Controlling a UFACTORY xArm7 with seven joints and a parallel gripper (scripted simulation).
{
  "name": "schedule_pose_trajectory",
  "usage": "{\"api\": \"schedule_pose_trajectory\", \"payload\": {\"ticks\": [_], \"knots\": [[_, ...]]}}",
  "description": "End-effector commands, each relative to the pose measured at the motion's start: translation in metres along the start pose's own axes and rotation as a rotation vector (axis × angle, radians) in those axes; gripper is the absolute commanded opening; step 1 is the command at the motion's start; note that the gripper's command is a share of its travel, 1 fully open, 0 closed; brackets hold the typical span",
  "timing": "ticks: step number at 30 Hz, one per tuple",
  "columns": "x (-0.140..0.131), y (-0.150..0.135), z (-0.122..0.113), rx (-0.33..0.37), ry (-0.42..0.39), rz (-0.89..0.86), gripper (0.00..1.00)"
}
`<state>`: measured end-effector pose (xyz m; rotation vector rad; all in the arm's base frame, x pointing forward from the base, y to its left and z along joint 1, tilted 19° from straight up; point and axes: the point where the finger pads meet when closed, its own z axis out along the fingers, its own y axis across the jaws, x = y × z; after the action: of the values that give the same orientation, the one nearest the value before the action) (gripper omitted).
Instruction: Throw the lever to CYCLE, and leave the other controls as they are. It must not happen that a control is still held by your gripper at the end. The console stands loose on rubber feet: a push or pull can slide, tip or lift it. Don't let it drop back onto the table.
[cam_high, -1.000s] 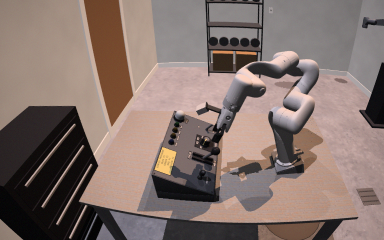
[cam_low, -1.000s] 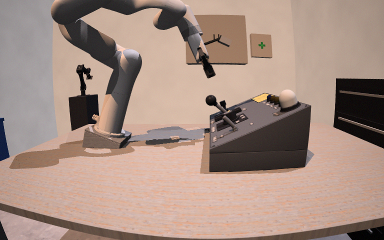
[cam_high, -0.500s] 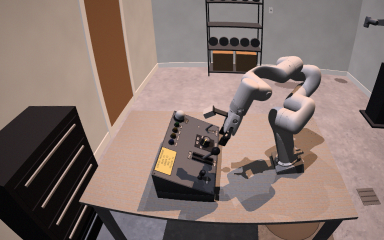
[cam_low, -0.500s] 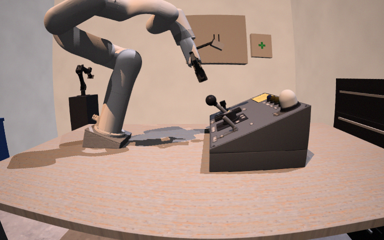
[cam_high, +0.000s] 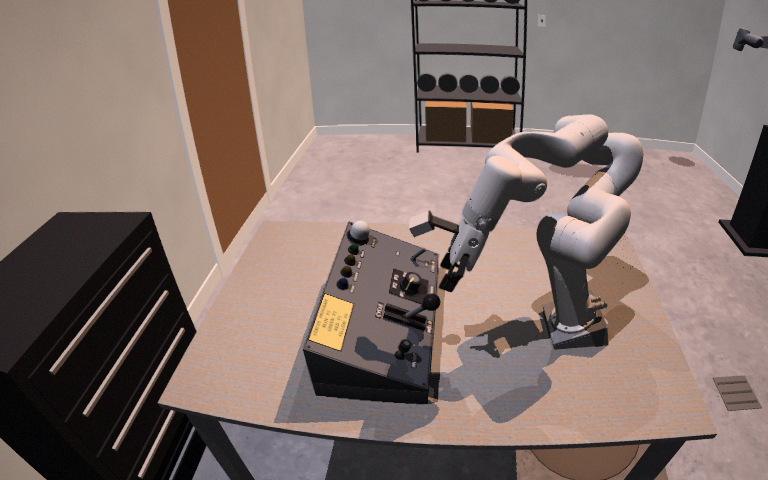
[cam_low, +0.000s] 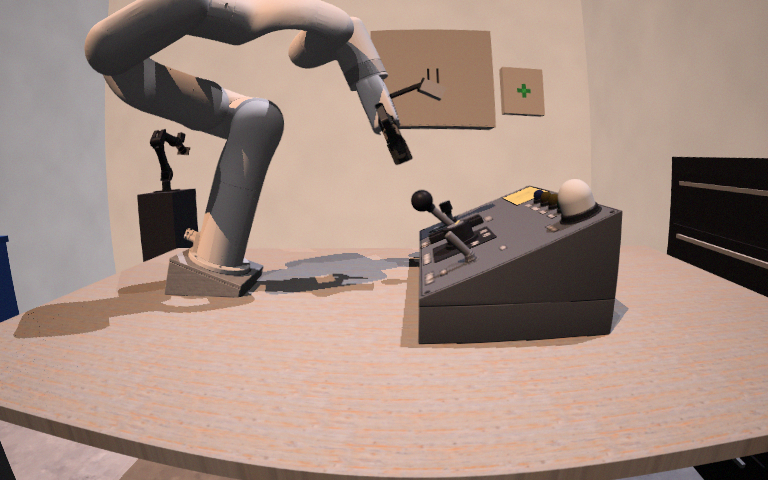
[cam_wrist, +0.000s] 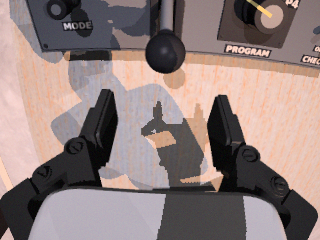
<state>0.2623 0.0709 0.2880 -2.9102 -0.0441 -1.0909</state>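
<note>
Grey and wedge-shaped, the console sits on a wooden table, its sloped panel facing the arm; the lever rises from a dark slot near the panel's low edge, its shaft tilted toward the arm and its black ball hanging out past that edge; in the wrist view the ball lies ahead of the fingers and roughly midway between their lines, well short of being enclosed; the gripper is released, its jaws spread wide with nothing between them, only table and shadow showing in the gap; from the side the gripper hangs in the air above and to the arm's side of the ball, apart from it, angled down toward the panel; from the top it sits just beside the console's near edge, close to the rotary selector; that selector, marked PROGRAM with P1 to P4 around it, has its yellow pointer lying between P1 and P4 on the dial; a small black toggle labelled MODE stands to the other side of the lever; farther up the panel are a pale dome button, a column of small coloured buttons and a yellow label; a black drawer chest stands beside the table.
</note>
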Motion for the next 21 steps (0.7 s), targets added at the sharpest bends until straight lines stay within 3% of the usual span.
{"api": "schedule_pose_trajectory", "payload": {"ticks": [1, 21], "knots": [[0.0012, 0.0, -0.001, 0.001, 0.003, 0.001, 0.76], [0.0012, 0.0, -0.001, 0.001, 0.003, 0.001, 0.76]]}}
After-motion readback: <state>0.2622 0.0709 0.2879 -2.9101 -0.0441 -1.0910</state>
